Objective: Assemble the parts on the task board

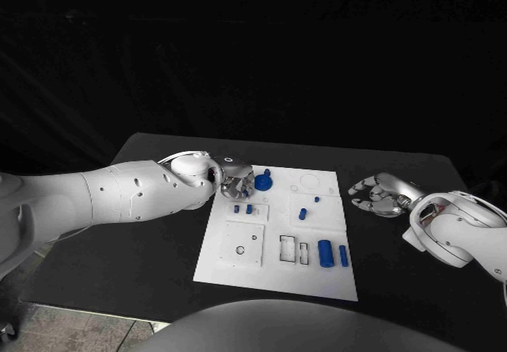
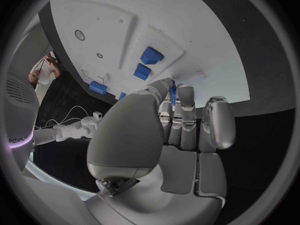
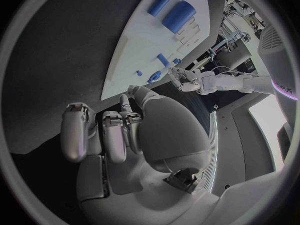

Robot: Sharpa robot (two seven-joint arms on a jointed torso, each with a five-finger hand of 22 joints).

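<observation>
Nearest the head camera, at the board's near right, two blue cylinders lie side by side: a thick one [image 1: 325, 252] and a thin one [image 1: 343, 255], just beside a pair of rectangular slots [image 1: 294, 248]. They sit on the white task board [image 1: 227, 268] in the middle of the black table [image 1: 127, 242].

Further back, small blue pegs [image 1: 243, 209] stand on a raised rectangular plate on the board's left side, another short peg [image 1: 303, 214] lies near the middle, and a larger round blue part [image 1: 263, 180] sits at the far left corner.

My left hand [image 1: 234, 183] is at that corner, its fingers curled in just beside the round part; whether it actually holds the piece I cannot tell, since the wrist view shows only a sliver of blue between the fingers [image 2: 187, 115]. The right hand [image 1: 380, 196] hovers off the board's right edge over the table, fingers loosely bent and apart, holding nothing.

These parts look like small, rigid moulded plastic: light, stiff, and smooth enough to slip or roll. I judge the cylinders are best pinched across the middle of the barrel, from opposite sides, so they stay level. The pegs want a fingertip pinch near the top. None looks fragile, but a light piece can skitter away if nudged.
</observation>
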